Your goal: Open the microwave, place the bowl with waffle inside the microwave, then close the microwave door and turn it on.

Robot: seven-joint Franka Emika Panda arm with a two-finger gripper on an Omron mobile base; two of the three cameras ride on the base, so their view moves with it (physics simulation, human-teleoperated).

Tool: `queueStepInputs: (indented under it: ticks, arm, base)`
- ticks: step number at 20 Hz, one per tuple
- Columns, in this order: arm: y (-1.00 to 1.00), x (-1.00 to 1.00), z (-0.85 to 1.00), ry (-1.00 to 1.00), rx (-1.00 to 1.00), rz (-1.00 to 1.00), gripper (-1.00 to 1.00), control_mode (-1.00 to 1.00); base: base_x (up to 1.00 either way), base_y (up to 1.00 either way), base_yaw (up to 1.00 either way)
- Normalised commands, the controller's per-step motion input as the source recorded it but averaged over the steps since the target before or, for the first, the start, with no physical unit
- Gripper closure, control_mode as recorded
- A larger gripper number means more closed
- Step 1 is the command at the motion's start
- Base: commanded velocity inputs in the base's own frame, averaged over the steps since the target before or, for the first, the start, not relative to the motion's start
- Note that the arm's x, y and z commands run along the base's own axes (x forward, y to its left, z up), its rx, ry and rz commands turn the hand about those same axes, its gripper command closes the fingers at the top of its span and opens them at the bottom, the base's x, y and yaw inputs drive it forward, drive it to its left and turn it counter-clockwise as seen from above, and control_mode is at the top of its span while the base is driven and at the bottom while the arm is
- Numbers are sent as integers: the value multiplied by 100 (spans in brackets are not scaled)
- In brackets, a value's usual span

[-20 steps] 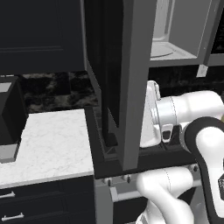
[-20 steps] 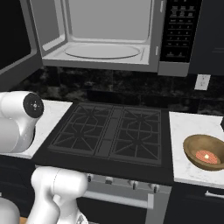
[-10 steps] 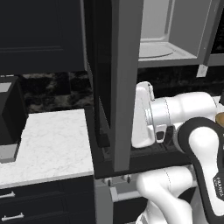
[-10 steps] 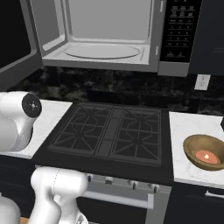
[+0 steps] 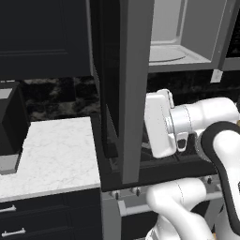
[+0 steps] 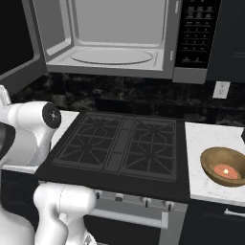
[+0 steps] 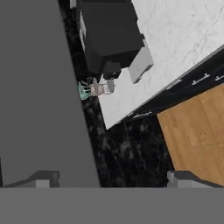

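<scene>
Grey microwave door (image 5: 123, 89) swung wide, microwave (image 6: 115, 38) cavity bare, my tool (image 7: 111, 177) spread wide and holding nothing, wooden bowl (image 6: 223, 165) on the white marble bench (image 6: 206, 143).

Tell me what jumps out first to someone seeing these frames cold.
The microwave above the stove stands wide open, its pale interior and round turntable bare. The microwave door is swung out into the foreground of the left base view, with the white arm's hand just behind it, and the gripper is open, holding nothing. The bowl with the waffle sits on the marble counter right of the stove, untouched.
</scene>
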Motion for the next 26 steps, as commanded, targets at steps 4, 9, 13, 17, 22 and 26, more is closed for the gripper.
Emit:
queueStepInputs:
  ticks: [4, 9, 13, 17, 22, 26]
  arm:
    - [-82, 37, -35, 11, -16, -3, -100, -100]
    - [-98, 42, -39, 0, -25, -7, -100, -100]
    - [-100, 49, -29, -5, -29, -6, -100, -100]
    - [-89, 60, -33, -28, -49, 0, -100, -100]
    - [-93, 77, -48, -28, -57, 0, -100, -100]
    - [-99, 52, -48, -34, -59, 0, -100, -100]
  base:
    - [0, 0, 0]
    - [0, 0, 0]
    - [0, 0, 0]
    - [0, 0, 0]
    - [0, 0, 0]
    - [0, 0, 0]
